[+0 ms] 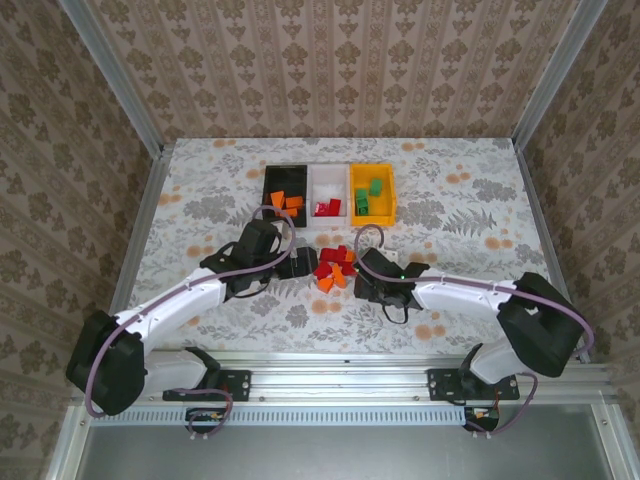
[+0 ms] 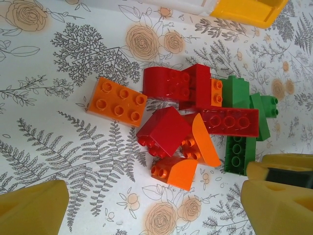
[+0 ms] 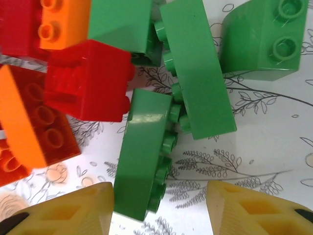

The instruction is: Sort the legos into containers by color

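Observation:
A pile of red, orange and green legos lies mid-table between both grippers. My left gripper is open just left of the pile. In the left wrist view its fingers stand wide, with a curved orange brick just ahead of them. My right gripper is half open and closing at the pile's right side. A long green brick on its side lies between its fingers, close to the left one and apart from the right one. The containers stand behind: black with orange bricks, white with red, yellow with green.
The floral tablecloth spreads left and right of the bins. Metal frame posts and patterned walls bound the table. The yellow bin's corner shows beyond the pile in the left wrist view.

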